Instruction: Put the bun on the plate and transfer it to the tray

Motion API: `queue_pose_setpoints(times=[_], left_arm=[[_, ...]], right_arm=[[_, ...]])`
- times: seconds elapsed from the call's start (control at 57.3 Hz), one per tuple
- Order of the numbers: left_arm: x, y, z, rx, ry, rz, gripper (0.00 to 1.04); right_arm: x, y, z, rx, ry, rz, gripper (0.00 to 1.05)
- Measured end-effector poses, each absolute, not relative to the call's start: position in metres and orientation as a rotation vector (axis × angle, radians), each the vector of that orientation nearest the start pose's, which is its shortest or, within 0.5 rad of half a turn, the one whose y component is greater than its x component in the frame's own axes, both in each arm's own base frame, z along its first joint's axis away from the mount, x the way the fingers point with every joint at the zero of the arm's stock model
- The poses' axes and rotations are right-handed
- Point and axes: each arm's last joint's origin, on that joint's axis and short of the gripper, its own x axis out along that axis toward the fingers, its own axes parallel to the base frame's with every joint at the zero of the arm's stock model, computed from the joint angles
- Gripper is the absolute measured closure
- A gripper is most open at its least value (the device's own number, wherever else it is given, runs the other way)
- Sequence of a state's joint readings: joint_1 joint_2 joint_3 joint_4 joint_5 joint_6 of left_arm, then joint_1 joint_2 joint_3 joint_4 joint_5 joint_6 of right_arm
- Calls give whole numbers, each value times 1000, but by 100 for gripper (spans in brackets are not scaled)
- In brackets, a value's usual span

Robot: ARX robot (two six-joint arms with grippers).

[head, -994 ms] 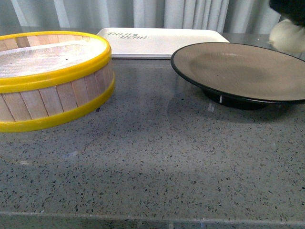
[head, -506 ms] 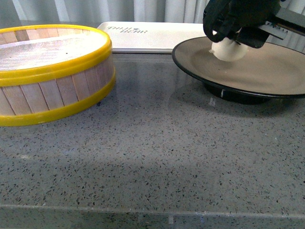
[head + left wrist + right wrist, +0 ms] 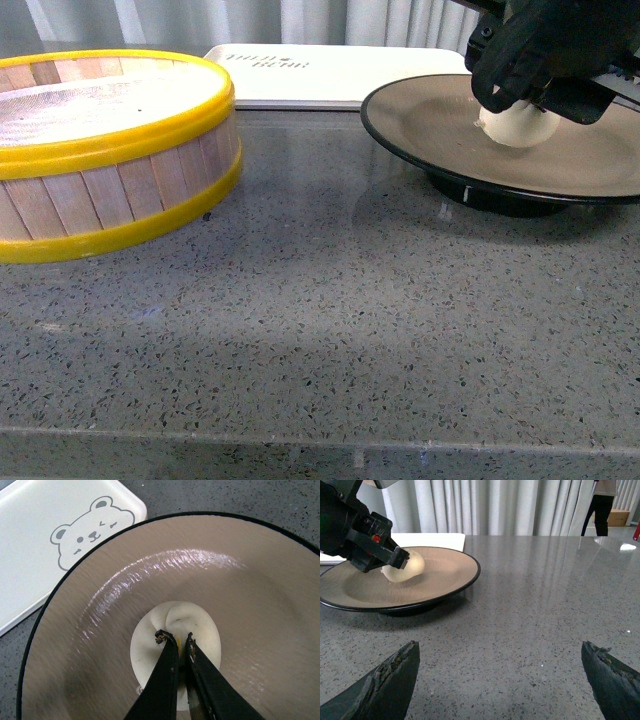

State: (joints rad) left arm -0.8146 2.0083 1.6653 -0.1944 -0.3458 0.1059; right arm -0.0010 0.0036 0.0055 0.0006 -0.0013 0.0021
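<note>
While you are looking across the speckled grey table, the yellow-rimmed steamer basket is sitting well apart from the plate, off the plate's left side. The tray is lying just behind the plate, its bear-printed corner showing close beside the black rim.

Now the plate itself: it is carrying the bun, which is sitting near the middle of the tan inside and looks to be resting on it rather than hanging above.

Your left gripper is hanging straight over the bun, fingers drawn narrow and pinching the pleated top. That means the bun is lying directly beneath the tips, with no offset to either side.

Your right gripper is spread wide and holding nothing. It is well apart from the plate, facing its rim across bare table.

I'm judging that the release is turning on that straight-down line, so a lift straight up off the plate is looking cleanest. For carrying the plate toward the tray, your left arm is sitting nearer.
</note>
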Motion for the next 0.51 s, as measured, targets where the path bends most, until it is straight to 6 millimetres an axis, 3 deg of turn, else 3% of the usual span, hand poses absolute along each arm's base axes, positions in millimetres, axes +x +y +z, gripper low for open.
queue_pose_setpoints(times=[0.157, 0.506], left_arm=[[325, -334, 264, 413, 435, -483, 100], [323, -336, 258, 440, 440, -480, 49]], right_arm=[[98, 0, 165, 2, -2, 0, 8], [98, 0, 165, 2, -2, 0, 8]])
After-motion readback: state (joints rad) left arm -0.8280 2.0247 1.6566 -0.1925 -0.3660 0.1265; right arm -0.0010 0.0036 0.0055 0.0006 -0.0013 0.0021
